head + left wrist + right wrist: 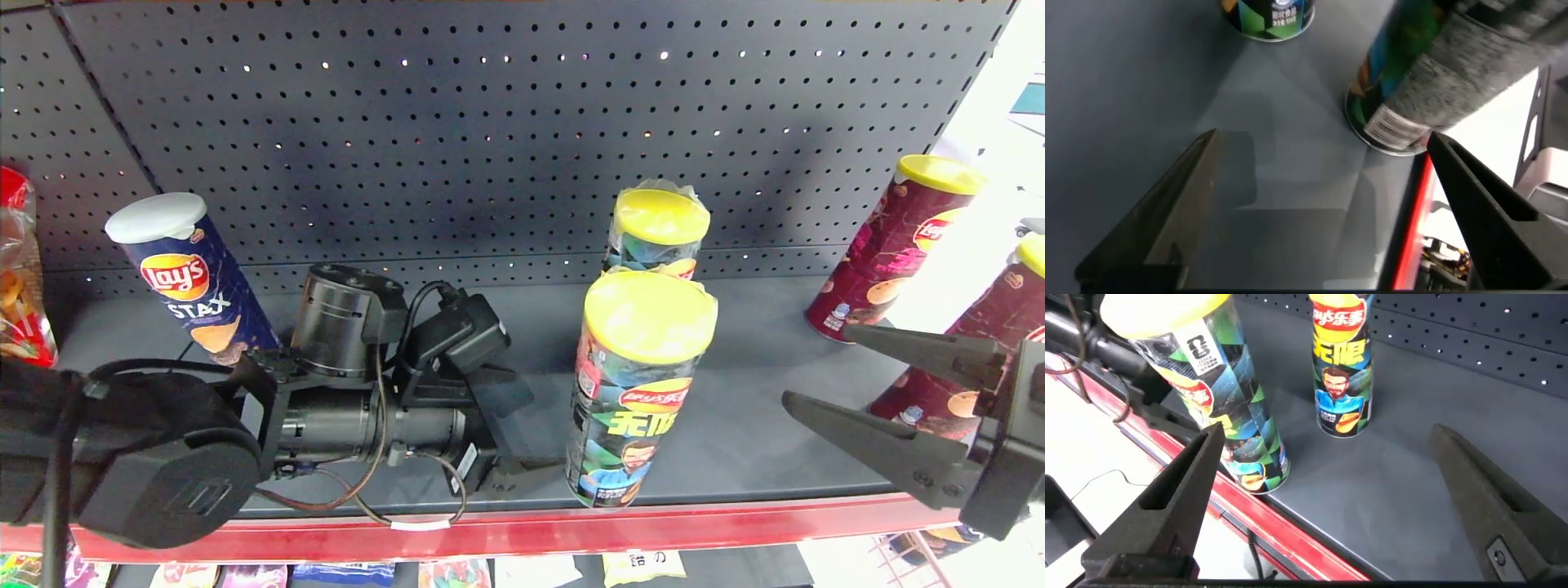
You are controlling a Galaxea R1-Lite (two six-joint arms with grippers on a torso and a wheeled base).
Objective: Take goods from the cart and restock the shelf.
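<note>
Shelf (pixel 735 425) deck is grey with a red front lip (pixel 571 527), and a yellow-lidded chip can (pixel 641 384) is stood upright right at that lip, with a matching second can (pixel 657 229) parked behind it by the pegboard back (pixel 490 122). The left gripper (pixel 1323 139) is laid low on the deck with its jaws spread wide and nothing held; the front can's base is seen just past the fingertips, close to one finger, though whether it's touched can't be told. The right gripper (pixel 819 365) is held out at the right side, jaws also wide apart and empty, pointed toward both cans. A blue can (pixel 192 278) is stood at the far left, and two maroon cans (pixel 894 245) are placed at the right end.
</note>
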